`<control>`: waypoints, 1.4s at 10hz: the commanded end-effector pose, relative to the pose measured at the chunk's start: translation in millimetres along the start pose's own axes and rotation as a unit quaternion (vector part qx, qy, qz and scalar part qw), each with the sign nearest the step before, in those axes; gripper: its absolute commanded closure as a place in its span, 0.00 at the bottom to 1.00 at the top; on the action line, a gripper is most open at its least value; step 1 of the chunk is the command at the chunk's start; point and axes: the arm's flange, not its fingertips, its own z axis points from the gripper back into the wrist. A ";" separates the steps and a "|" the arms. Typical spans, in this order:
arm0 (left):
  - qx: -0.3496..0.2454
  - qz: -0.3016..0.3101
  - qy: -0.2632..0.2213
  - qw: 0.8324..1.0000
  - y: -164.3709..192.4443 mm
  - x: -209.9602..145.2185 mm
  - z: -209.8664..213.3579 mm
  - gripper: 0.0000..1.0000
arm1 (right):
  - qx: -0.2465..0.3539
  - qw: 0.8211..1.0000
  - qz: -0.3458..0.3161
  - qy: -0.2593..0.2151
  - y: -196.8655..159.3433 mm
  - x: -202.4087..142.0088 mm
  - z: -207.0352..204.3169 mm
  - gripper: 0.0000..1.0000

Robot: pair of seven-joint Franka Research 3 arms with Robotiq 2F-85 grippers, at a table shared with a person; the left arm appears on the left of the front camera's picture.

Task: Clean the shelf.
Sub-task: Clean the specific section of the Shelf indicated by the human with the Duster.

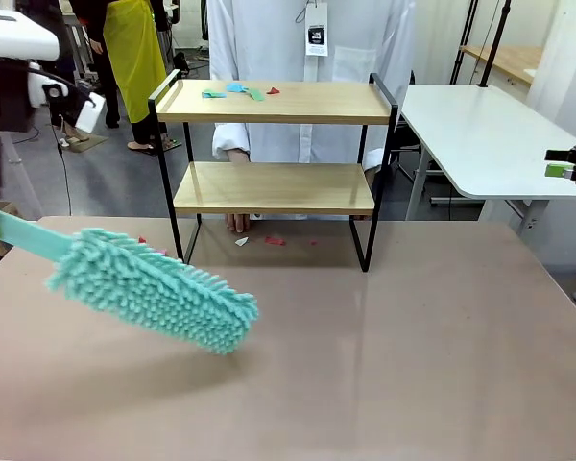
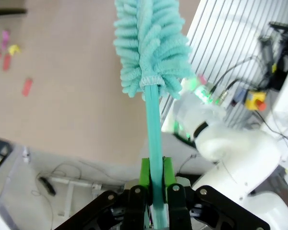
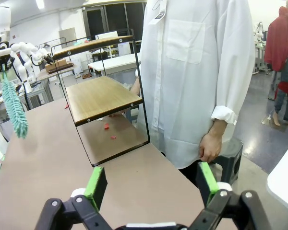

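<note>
While our left gripper (image 2: 154,168) clamps the teal duster (image 1: 154,288) by its handle, the shelf (image 1: 274,187) stands mid-table, farther back.
We see paper scraps (image 1: 235,91) on its top board; our right gripper (image 3: 151,178) gapes wide, empty.

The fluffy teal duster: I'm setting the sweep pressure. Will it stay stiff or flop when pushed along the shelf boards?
The fluffy teal microfibre duster probably squashes softly, since its head is loose chenille strands. Its thin flat handle, clamped in the left gripper, likely bends under pressure. It seems light: it is held out by one end alone.
</note>
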 end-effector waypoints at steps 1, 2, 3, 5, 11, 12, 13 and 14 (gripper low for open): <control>-0.028 -0.004 -0.101 0.995 -0.6 17.0 -29.2 0.87 | -0.003 1.000 0.003 0.002 -0.3 2.3 -0.9 0.00; -0.031 0.027 -0.146 0.988 -9.9 31.2 -42.6 0.87 | -0.003 1.000 0.003 0.002 -0.3 2.3 -0.9 0.00; -0.040 0.063 -0.178 0.981 -14.7 45.3 -48.1 0.87 | -0.003 1.000 0.003 0.002 -0.3 2.3 -0.9 0.00; -0.022 0.143 -0.198 0.969 -35.4 74.0 -63.2 0.87 | -0.003 1.000 0.003 0.002 -0.3 2.3 -0.9 0.00; -0.001 0.281 -0.247 0.927 -40.7 185.9 -101.8 0.87 | -0.003 1.000 0.003 0.002 -0.3 2.3 -0.9 0.00; 0.005 0.296 -0.260 0.919 -31.1 203.7 -109.2 0.87 | -0.003 1.000 0.003 0.002 -0.3 2.3 -0.9 0.00; -0.014 0.301 -0.281 0.911 -26.9 218.7 -116.3 0.87 | -0.003 1.000 0.003 0.002 -0.3 2.3 -0.9 0.00; -0.010 0.312 -0.296 0.902 -24.4 232.2 -123.3 0.87 | -0.003 1.000 0.003 0.002 -0.3 2.3 -0.9 0.00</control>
